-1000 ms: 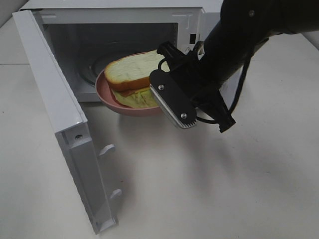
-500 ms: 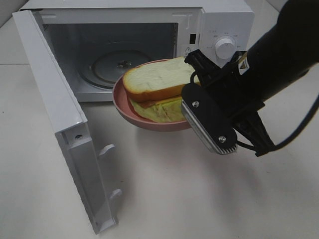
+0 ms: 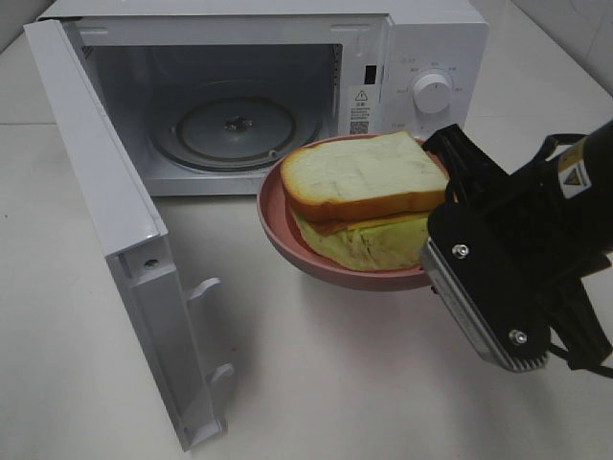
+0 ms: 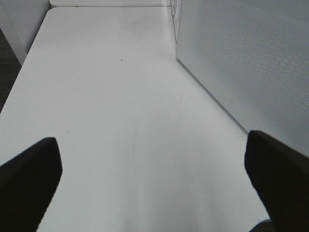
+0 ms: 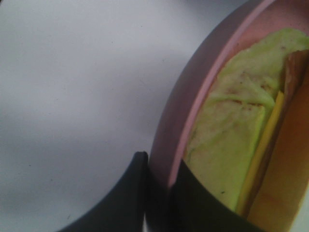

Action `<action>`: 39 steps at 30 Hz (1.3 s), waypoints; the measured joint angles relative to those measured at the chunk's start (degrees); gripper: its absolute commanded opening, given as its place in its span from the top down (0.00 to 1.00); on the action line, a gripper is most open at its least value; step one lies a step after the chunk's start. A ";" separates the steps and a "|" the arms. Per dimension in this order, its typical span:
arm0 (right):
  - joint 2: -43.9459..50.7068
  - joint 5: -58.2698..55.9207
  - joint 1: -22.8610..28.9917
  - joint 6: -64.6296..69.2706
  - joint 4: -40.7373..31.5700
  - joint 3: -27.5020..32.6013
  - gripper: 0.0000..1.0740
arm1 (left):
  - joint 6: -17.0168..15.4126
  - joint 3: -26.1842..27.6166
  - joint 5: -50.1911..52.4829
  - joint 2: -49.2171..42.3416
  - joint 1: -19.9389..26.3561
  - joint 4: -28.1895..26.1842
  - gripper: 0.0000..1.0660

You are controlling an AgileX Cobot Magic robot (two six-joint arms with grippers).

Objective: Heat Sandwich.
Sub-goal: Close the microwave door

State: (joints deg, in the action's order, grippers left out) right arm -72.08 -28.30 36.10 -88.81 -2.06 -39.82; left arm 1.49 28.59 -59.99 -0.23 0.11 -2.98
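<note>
White microwave (image 3: pixel 421 57), door (image 3: pixel 105 220) swung open, glass turntable (image 3: pixel 235 129), white table (image 3: pixel 335 383)

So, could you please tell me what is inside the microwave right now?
Inside the microwave, only the round glass turntable shows, with nothing on it. The open door hides a little of the left side.

Small warning-triangle sticker (image 3: pixel 361 97) with unreadable fine print on the white boxy microwave's (image 3: pixel 431 38) front, faint illegible markings around its round white dial (image 3: pixel 432 93)
</note>
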 measured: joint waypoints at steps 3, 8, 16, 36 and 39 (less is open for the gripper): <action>1.78 0.00 0.00 0.97 0.06 1.32 1.00 | 0.00 0.00 0.00 0.00 0.00 0.00 0.08; 6.25 0.00 0.00 5.04 0.86 4.53 1.00 | 0.00 0.00 0.00 0.00 0.00 0.00 0.08; 11.17 -0.86 0.00 12.09 6.36 8.31 1.00 | 0.00 0.00 0.00 0.00 0.00 0.00 0.08; 15.64 -6.93 0.00 44.18 25.44 10.71 1.00 | 0.00 0.00 0.00 0.00 0.00 0.00 0.08; 15.64 -7.96 0.00 48.01 27.04 10.71 1.00 | 0.00 0.00 0.00 0.00 0.00 0.00 0.08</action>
State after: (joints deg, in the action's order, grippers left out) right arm -56.44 -36.27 36.10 -40.79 24.98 -29.11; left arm 1.49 28.59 -59.99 -0.23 0.11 -2.98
